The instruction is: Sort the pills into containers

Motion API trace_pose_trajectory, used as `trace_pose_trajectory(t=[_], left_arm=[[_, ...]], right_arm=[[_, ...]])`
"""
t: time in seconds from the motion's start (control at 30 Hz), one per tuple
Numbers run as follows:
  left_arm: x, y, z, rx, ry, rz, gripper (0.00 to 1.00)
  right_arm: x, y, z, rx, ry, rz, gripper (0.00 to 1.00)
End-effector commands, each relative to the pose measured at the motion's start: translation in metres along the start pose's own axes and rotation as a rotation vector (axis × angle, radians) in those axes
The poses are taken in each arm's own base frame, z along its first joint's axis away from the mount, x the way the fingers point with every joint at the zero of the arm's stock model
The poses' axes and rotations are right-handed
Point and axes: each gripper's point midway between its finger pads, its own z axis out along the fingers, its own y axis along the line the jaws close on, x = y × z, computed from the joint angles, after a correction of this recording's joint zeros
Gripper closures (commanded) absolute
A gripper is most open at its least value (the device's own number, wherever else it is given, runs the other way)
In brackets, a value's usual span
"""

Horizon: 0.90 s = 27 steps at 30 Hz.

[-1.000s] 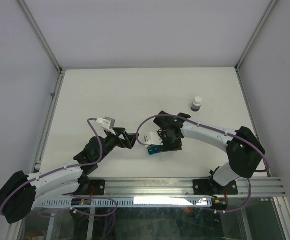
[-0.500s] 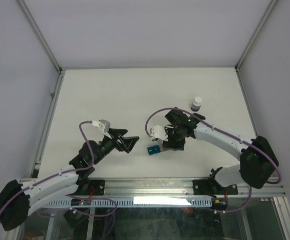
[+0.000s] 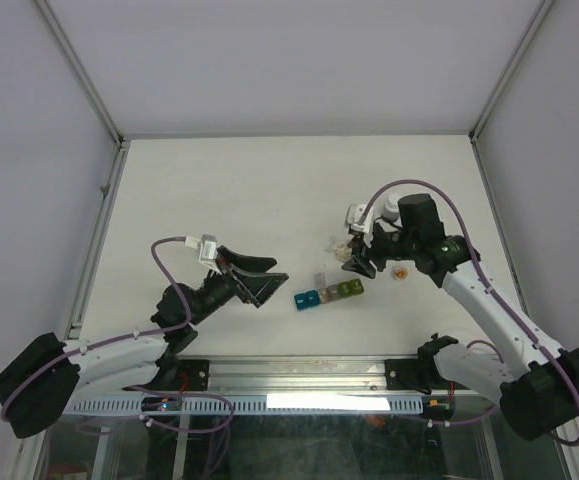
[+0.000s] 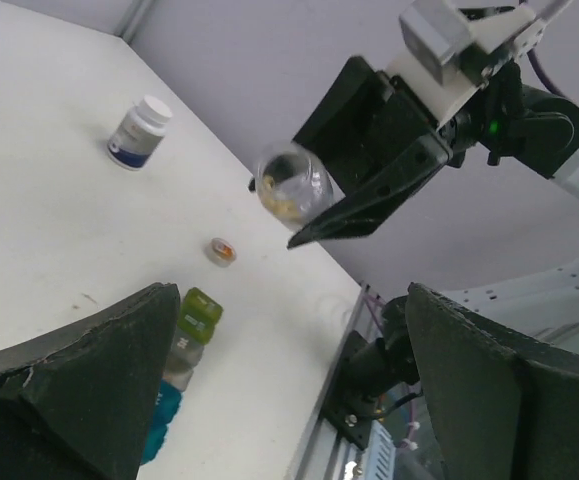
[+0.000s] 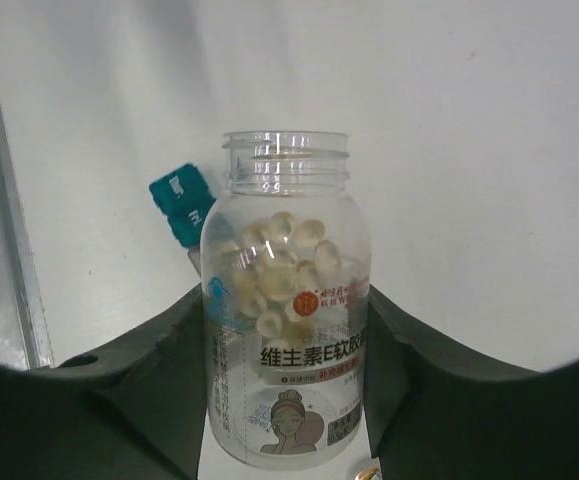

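Looking through the wrist and top cameras together shows the clear bottle (image 5: 287, 300) uncapped, pale capsules (image 5: 279, 265) inside, gripped by the right jaws; the containers (image 3: 327, 295) lie on the counter (image 3: 229, 190) between both arms, their contents too small to tell; left jaws gape wide and empty, one finger (image 4: 79, 400) partly hiding the strip's blue end in their own view; a white-capped bottle (image 4: 139, 130) stands beyond.
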Motion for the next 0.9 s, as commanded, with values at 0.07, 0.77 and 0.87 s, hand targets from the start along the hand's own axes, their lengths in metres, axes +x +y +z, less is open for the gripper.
trace_pose_trajectory(t=[0.07,0.77,0.87], left_arm=[[-0.034,-0.059,0.043,0.098,-0.161,-0.080,0.01],[-0.025,-0.096,0.128,0.189,-0.198,-0.085,0.05],[-0.017,-0.090,0.133,0.172,-0.209,-0.092,0.06]], right_arm=[[-0.081,-0.008,-0.030,0.060,-0.361,-0.014,0.85],[-0.091,-0.003,-0.066,0.043,-0.537,0.090,0.83],[-0.090,-0.004,-0.065,0.044,-0.537,0.097,0.82]])
